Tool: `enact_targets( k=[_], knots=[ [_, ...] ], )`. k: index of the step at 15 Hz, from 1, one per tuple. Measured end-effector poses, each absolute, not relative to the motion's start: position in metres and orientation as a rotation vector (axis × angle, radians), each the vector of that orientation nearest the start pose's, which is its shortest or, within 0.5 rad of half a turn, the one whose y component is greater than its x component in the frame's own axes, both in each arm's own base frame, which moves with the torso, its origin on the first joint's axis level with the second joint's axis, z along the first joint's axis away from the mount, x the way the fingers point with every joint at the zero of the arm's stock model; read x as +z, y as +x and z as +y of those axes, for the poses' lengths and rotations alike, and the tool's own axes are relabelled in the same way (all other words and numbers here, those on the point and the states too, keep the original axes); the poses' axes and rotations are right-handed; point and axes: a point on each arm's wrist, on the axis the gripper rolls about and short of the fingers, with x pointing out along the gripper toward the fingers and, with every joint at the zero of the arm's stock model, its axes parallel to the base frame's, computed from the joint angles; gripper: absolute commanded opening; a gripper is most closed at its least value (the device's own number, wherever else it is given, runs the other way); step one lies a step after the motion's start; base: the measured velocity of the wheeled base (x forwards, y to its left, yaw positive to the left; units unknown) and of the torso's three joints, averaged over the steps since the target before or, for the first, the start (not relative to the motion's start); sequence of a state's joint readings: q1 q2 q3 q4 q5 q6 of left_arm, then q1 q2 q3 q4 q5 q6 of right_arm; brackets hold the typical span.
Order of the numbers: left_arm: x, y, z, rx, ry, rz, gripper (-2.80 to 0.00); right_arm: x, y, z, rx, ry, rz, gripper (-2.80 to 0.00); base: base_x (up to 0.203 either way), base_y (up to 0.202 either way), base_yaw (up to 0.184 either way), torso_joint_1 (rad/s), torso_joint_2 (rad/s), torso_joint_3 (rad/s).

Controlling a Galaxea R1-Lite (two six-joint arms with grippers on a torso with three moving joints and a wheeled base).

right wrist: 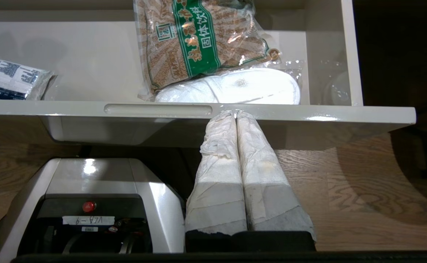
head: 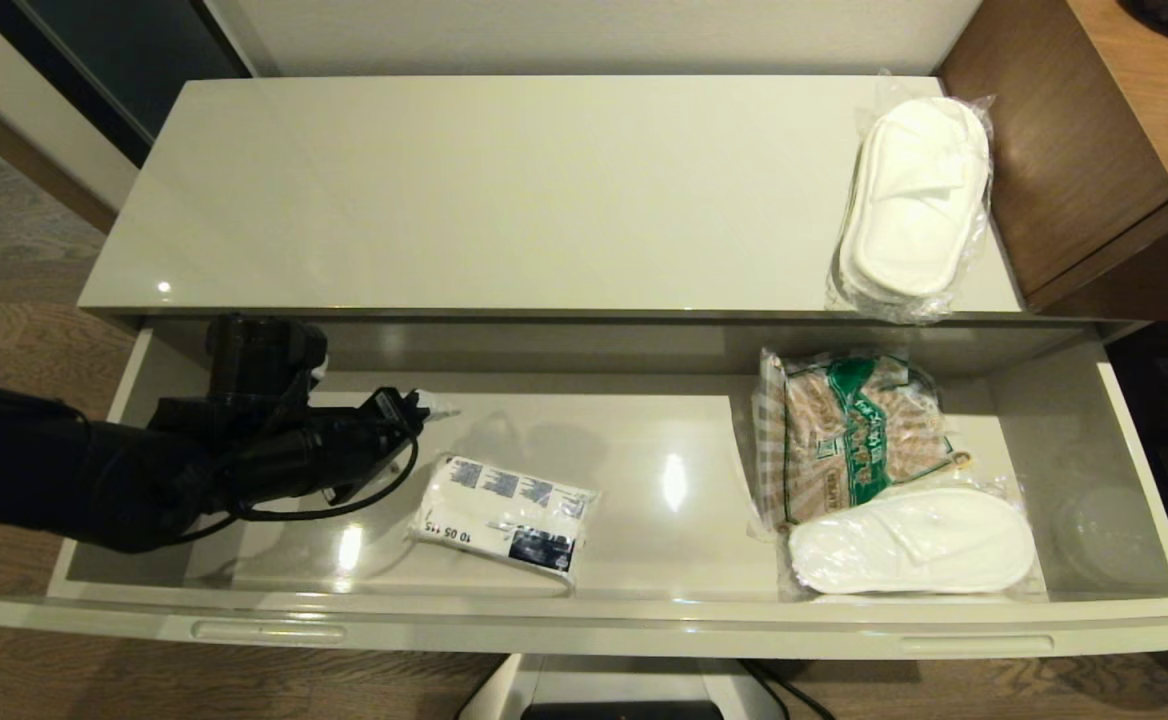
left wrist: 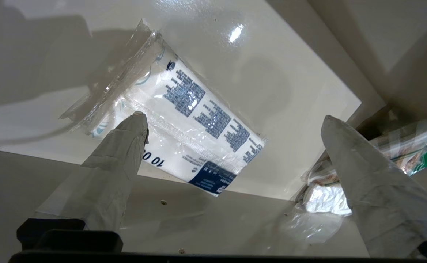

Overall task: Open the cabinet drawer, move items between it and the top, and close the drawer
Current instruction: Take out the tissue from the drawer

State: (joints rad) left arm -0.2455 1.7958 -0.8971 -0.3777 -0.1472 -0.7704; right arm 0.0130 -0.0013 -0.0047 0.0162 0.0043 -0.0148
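The cabinet drawer [head: 584, 632] stands pulled fully out below the top [head: 494, 190]. A white tissue pack [head: 504, 515] with blue print lies flat on the drawer floor, left of middle. My left gripper [head: 406, 418] is inside the drawer's left part, just left of the pack and above it. In the left wrist view this gripper [left wrist: 234, 117] is open wide, with the tissue pack [left wrist: 195, 120] beneath its fingers and nothing held. One pair of wrapped slippers [head: 914, 200] lies on the top's right end. Another pair [head: 909, 540] lies in the drawer's right front. My right gripper [right wrist: 236, 113] is shut and empty, below the drawer's front rim.
A brown-and-green checked snack bag [head: 854, 430] lies in the drawer's right part, partly under the slippers there. A brown wooden desk [head: 1094, 130] adjoins the cabinet on the right. The robot's base [right wrist: 89, 190] sits on the wood floor under the drawer front.
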Motion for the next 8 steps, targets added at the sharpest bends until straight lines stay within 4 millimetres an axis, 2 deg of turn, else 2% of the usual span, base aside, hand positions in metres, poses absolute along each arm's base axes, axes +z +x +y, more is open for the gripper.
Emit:
enact_targets(
  k=[4,8],
  knots=[
    [0.152,0.322,-0.079,-0.145,-0.746,0.635,0.0,0.075,-0.023,0.0,0.017,-0.015,0.01,-2.8,0.0,0.0,0.0,0.0,0.0,0.0],
    [0.139,0.32,-0.078,-0.141,-0.666,0.687,0.0,0.075,-0.023,0.0,0.017,-0.015,0.01,-2.8,0.0,0.0,0.0,0.0,0.0,0.0]
  ],
)
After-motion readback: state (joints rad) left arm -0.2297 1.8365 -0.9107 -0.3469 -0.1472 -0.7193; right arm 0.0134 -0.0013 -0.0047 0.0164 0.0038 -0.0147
